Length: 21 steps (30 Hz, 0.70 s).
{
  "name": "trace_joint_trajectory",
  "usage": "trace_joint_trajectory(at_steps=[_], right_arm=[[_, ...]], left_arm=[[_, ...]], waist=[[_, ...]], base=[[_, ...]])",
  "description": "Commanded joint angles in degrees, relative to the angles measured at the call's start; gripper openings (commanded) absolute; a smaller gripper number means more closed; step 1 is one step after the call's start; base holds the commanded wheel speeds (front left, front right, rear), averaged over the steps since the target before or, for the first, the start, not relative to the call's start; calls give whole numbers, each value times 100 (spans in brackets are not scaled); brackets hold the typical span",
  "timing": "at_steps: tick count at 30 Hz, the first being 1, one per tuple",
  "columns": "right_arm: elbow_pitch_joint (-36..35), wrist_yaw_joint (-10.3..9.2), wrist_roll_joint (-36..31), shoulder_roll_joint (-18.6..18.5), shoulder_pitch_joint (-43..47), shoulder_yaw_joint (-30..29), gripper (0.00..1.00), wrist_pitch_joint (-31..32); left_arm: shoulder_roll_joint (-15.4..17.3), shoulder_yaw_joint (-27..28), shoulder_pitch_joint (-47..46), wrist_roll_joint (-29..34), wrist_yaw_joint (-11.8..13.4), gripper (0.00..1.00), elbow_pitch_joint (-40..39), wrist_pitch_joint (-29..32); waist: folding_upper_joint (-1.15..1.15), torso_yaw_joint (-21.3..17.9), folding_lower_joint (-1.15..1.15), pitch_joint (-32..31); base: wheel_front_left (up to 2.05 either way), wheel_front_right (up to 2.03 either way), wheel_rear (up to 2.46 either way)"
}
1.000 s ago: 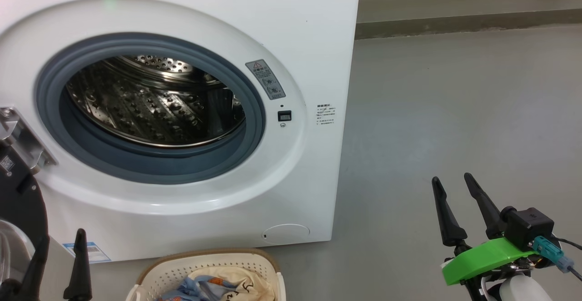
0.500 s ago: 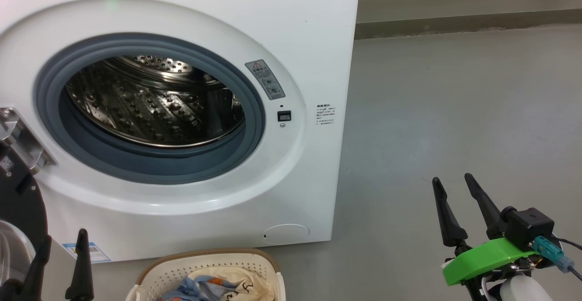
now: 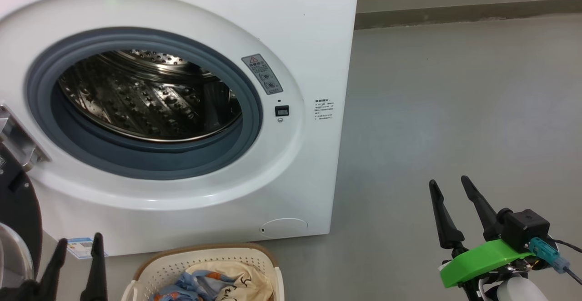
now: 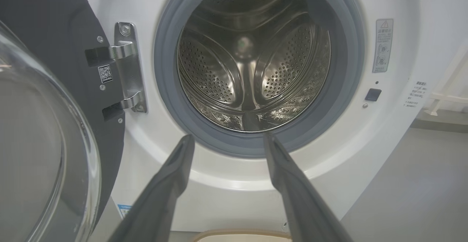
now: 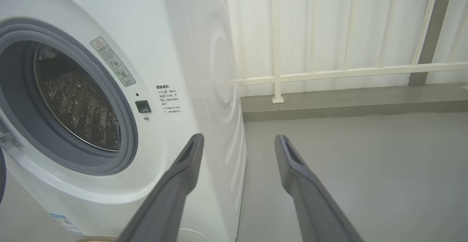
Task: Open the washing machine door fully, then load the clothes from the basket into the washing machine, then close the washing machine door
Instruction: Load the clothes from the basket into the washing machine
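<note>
The washing machine door [image 4: 47, 132] hangs swung out left, its glass bulge facing right. The basket [image 3: 157, 261] lies lengthwise left-to-right. The left pincer [image 3: 79, 242] and right pincer [image 3: 448, 183] are both released and empty.

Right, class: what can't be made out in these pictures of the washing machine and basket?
Clothes: head view's bottom edge and the basket wall cut them off; count unclear.
Washing machine door: cropped by left wrist view's left edge; opening angle unclear.
Printed notice: too small to read, head view.
</note>
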Motion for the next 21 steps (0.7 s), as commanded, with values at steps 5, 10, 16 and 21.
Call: trace_joint_trajectory(at_steps=[5,10,16,21], right_arm=[[-47,43,-67,8,-162,151,100,-52],[-59,43,-152,101,-255,141,100,-52],[-133,43,-304,239,-394,104,100,-52],[-199,43,-412,334,-509,75,100,-52]], left_arm=[[120,82,-241,-75,-35,100,89,-60],[182,-5,-425,-123,-65,100,267,-60],[282,-167,-667,-253,-89,100,462,-61],[439,-485,-857,-484,-94,100,603,-61]], waist=[[0,-96,0,214],[0,-182,0,522],[0,-300,0,953],[0,-385,0,1315]], base=[[0,0,0],[0,0,0],[0,0,0],[0,0,0]])
